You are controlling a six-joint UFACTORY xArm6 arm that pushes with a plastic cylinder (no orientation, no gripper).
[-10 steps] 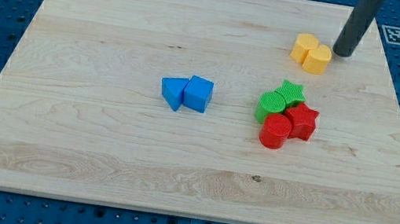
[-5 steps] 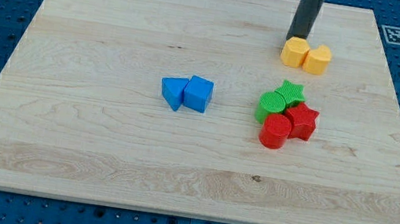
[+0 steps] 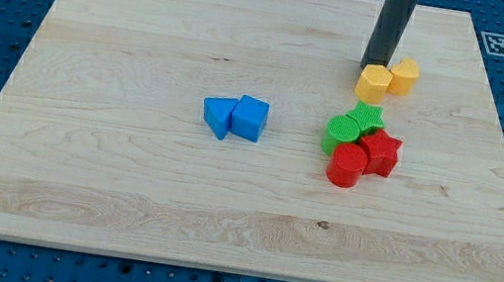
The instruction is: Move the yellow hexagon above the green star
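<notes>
The yellow hexagon [image 3: 374, 82] lies at the view's upper right, just above the green star [image 3: 368, 116] with a small gap between them. My tip [image 3: 375, 65] touches the hexagon's top edge, on the side away from the star. A second yellow block [image 3: 404, 76], rounded in shape, sits against the hexagon's upper right. The green star is packed into a cluster with a green cylinder [image 3: 341, 132], a red star [image 3: 382, 153] and a red cylinder [image 3: 347, 165].
Two blue blocks [image 3: 236, 117] sit together near the middle of the wooden board [image 3: 127, 172]. A printed marker [image 3: 499, 44] lies off the board's upper right corner, on the blue perforated table.
My tip moved from the right of the yellow pair to above the hexagon, then pushed it down toward the green star. The other yellow block now sits slightly higher than the hexagon.
</notes>
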